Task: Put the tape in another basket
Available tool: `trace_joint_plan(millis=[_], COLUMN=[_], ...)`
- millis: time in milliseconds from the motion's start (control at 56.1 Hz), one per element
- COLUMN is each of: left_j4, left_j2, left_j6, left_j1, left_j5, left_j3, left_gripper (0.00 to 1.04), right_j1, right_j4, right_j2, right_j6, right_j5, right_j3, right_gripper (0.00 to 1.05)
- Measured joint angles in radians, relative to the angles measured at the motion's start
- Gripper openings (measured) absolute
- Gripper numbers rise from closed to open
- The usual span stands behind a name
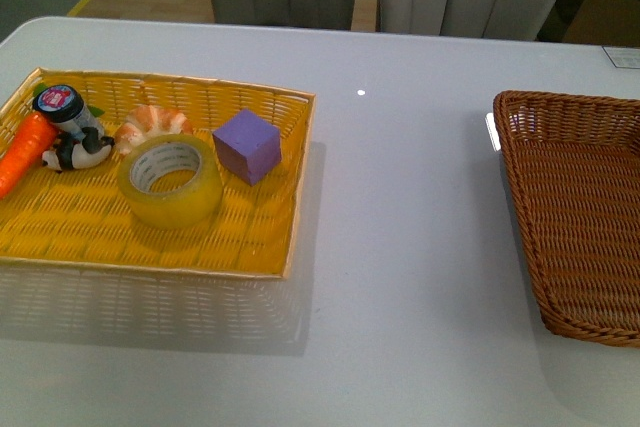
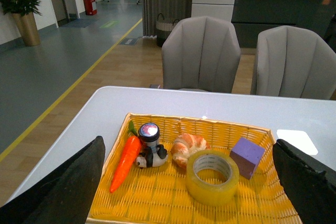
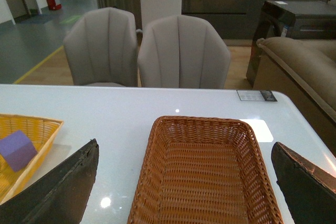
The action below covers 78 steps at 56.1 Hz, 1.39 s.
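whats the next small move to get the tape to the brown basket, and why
Probably lower the left pincer toward the tape: it lies flat, ungrasped, in the yellow tray, the pincer is open facing it, and the basket sits empty to the right.

tape (image 1: 171, 180): glossy translucent plastic | basket (image 1: 583, 215): rough brown wicker | table (image 1: 400, 247): smooth, glossy white

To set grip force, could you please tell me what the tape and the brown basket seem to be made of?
The tape: glossy, translucent yellow plastic film, judging by its shine and see-through wall; the white core may be cardboard or plastic. The basket: matte brown wicker or rattan, shown by its woven strands, though possibly plastic imitation.
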Motion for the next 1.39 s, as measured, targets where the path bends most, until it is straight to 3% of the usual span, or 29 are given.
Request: trace_joint_plan(millis=[232, 321, 410, 624, 821, 928, 1017, 1124, 1213, 1391], left_j4=[0.0, 0.0, 0.0, 0.0, 0.0, 0.0, 0.0, 0.0, 0.0, 0.0], left_j2=[0.0, 0.0, 0.0, 0.0, 0.0, 0.0, 0.0, 0.0, 0.0, 0.0], left_j6=[0.0, 0.0, 0.0, 0.0, 0.0, 0.0, 0.0, 0.0, 0.0, 0.0], left_j1=[0.0, 0.0, 0.0, 0.0, 0.0, 0.0, 0.0, 0.0, 0.0, 0.0], left_j5=[0.0, 0.0, 0.0, 0.0, 0.0, 0.0, 0.0, -0.004, 0.0, 0.001], left_j3=[0.0, 0.0, 0.0, 0.0, 0.0, 0.0, 0.0, 0.0, 0.0, 0.0], left_gripper=[0.96, 0.96, 0.96, 0.96, 0.96, 0.96, 0.96, 0.96, 0.96, 0.96], right_j1=[0.0, -0.06, -0.109, -0.15, -0.162, -0.21, -0.36, -0.518, -0.558, -0.549], right_j4=[0.0, -0.315, -0.23, 0.148, 0.402, 0.418, 0.309, 0.238, 0.214, 0.193], right_j2=[0.0, 0.284, 0.484, 0.945, 1.509, 1.788, 1.96, 2.099, 2.155, 2.237], right_j6=[0.0, 0.093, 0.093, 0.029, -0.043, -0.072, -0.151, -0.184, -0.199, -0.228], right_j5=[0.0, -0.095, -0.1, -0.099, -0.04, 0.003, -0.164, -0.142, -0.122, -0.138], right_j3=[0.0, 0.151, 0.192, 0.301, 0.577, 0.782, 0.955, 1.109, 1.173, 1.236], right_gripper=[0.96, 0.96, 0.96, 0.96, 0.96, 0.96, 0.96, 0.96, 0.96, 0.96])
